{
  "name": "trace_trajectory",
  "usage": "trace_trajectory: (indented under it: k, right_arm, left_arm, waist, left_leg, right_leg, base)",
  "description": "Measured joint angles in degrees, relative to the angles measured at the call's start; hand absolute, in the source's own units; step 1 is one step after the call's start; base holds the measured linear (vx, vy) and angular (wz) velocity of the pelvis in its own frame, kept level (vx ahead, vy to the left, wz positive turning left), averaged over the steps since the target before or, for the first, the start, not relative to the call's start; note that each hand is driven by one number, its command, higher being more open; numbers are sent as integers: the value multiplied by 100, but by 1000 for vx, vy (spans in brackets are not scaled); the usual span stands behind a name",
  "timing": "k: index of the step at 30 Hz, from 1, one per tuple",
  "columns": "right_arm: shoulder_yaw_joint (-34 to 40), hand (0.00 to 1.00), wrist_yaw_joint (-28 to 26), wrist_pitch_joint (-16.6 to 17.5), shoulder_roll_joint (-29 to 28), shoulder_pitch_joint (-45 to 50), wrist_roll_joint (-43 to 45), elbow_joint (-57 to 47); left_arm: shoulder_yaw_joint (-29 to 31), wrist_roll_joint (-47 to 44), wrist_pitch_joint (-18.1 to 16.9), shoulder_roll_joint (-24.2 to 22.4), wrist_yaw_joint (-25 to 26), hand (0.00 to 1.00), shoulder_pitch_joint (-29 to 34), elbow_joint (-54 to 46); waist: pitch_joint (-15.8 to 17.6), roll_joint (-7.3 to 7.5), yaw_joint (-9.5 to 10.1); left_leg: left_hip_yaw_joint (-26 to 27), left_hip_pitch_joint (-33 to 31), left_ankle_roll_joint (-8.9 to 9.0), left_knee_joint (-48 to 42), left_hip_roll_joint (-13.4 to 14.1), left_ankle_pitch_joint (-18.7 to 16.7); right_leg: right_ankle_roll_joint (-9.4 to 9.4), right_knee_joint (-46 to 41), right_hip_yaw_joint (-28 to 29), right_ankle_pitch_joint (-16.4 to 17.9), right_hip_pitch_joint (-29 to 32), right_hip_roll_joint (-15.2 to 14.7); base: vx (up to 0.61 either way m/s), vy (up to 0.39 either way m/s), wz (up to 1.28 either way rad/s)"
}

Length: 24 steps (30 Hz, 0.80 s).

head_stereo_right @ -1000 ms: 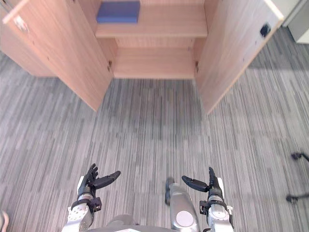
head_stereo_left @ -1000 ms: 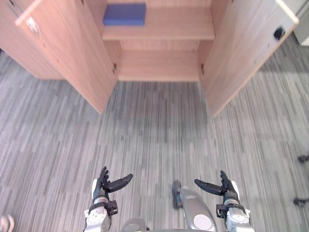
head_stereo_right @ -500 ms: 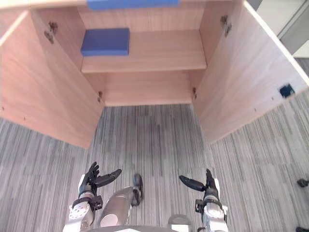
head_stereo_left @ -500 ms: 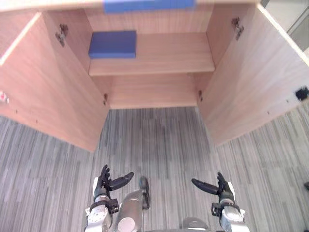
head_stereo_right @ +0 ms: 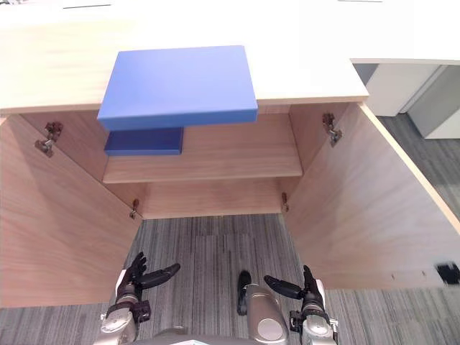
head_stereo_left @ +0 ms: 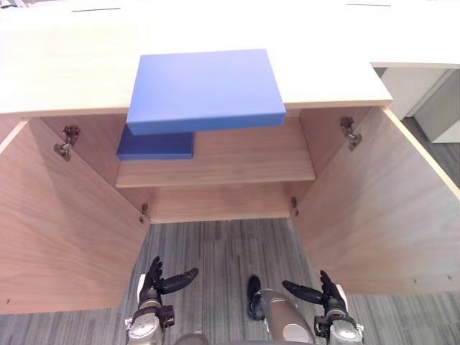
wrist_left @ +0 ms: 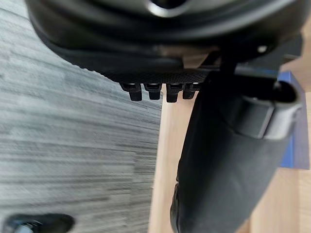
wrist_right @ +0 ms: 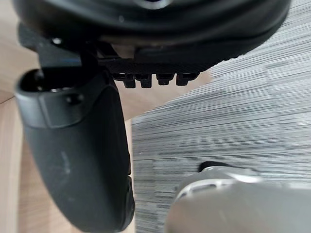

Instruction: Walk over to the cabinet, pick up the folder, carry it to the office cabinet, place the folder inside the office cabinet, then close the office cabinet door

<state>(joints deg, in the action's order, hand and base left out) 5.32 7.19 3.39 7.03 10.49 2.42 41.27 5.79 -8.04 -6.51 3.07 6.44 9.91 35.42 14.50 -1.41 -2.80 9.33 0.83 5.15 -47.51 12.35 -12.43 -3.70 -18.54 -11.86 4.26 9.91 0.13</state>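
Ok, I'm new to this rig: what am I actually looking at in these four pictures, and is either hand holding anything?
The two wide pictures come from the humanoid robot's head camera, looking down. The two dark close-ups come from a camera on each wrist, looking along that hand. The left hand and right hand hang low over the grey carpet, fingers open, holding nothing. Ahead is a wooden cabinet, standing open. One blue folder lies on its top, overhanging the front edge. A second blue folder lies on the inner shelf, at the robot's left.
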Motion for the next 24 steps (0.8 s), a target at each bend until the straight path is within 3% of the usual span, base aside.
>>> trace_trajectory:
  k: [1, 3, 6, 8, 9, 10, 12, 16, 24]
  right_arm:
    - [11, 100, 27, -10, -30, 132, 23, -132]
    - [66, 100, 37, 24, -97, 159, 24, -315]
    - [227, 100, 42, 70, -127, -58, 24, -341]
    - [353, 100, 44, 68, -161, -76, 24, -320]
    - [438, 100, 46, 66, -161, -17, 24, -301]
    - [470, 100, 50, 67, -160, 24, 24, -277]
    - [500, 100, 67, 68, -228, 173, 30, -170]
    - [456, 100, 76, 70, -302, 291, 29, -66]
    - [300, 100, 92, 231, -256, 127, -41, 151]
  left_arm:
    - [-14, 4, 2, -70, -22, 100, 108, -124]
    - [-93, 8, 2, -93, -37, 100, 178, -255]
    - [-120, 5, 0, -141, -35, 100, 158, -506]
    - [-120, -1, -2, -143, -27, 100, 129, -724]
    - [-121, -2, -8, -159, -19, 100, 134, -889]
    - [-116, -2, -16, -161, -17, 100, 138, -980]
    - [-110, 23, -42, -117, 97, 100, 163, -1451]
    - [-45, 377, -166, 37, 455, 100, 389, -2340]
    - [46, 1376, -502, 134, 983, 100, 1072, -4176]
  waist:
    - [-10, 16, 94]
    - [-53, 99, 194]
    - [-81, 88, 258]
    - [-93, 65, 292]
    - [-128, -11, 282]
    - [-154, -41, 289]
    - [-247, 136, 294]
    - [-251, 120, 318]
    - [-277, 94, 365]
  left_leg:
    - [81, -312, 5, -586, 221, -117]
    - [258, -611, -36, -346, 246, -246]
    - [204, -698, -22, 1649, 21, -214]
    - [168, -619, -39, 2642, -108, 146]
    - [131, -558, -117, 3193, -180, 854]
    - [108, -547, -85, 3315, -189, 974]
    - [119, -301, -179, 3766, -505, 1087]
    - [105, -18, -254, 4138, -804, 1151]
    - [-87, 187, -289, 4381, -905, 1248]
  right_leg:
    - [-51, 233, -8, 49, -403, 92]
    - [-73, 518, 93, 66, -745, 105]
    - [-13, 869, 352, 51, -1148, 95]
    - [96, 890, 484, 111, -1227, 84]
    - [206, 891, 503, 187, -1290, 120]
    - [241, 888, 523, 228, -1314, 143]
    - [416, 904, 523, 357, -1358, -147]
    - [548, 984, 498, 438, -1524, -404]
    - [550, 1088, 351, 436, -1750, -422]
  base:
    - [494, -191, -3]
    - [379, -118, -28]
    - [371, -10, -42]
    - [323, 114, -33]
    - [196, 140, -7]
    - [228, 175, 6]
    - [186, 149, 18]
    - [115, 108, 11]
    - [-3, -6, 11]
